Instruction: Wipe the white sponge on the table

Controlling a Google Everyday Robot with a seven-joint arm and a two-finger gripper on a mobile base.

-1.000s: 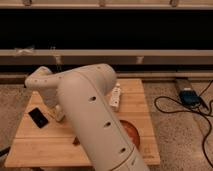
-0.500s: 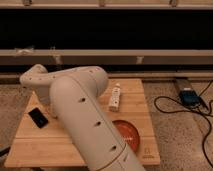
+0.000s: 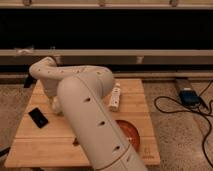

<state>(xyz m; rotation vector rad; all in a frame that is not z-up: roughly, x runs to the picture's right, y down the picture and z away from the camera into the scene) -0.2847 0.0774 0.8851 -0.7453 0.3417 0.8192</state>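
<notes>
Arm: large white segmented arm fills the centre of the camera view. Thick forearm rises from btm centre-right, runs up-left across the table, bends at a rounded elbow abt mid-table, then a thinner link extends left to a second joint near the table's rear-left corner. From there the wrist turns down toward the table surface.

Gripper: located at table's left-centre, low over the planks, just below the wrist and mostly masked by the arm's own links. Only a pale lower portion shows.

White sponge: on the table at left-centre, just under the gripper; partly hidden by arm/wrist.

Other items on table:
- Black phone, flat, left side, just left of gripper area, apart from it.
- White bar-shaped device w/ dark marks, lying lengthwise, right of the elbow, near table's rear-centre.
- Red-orange round dish, front-right, partly covered by forearm.

Off table: blue-topped box w/ black cables on speckled floor, right side, well apart from table.
</notes>
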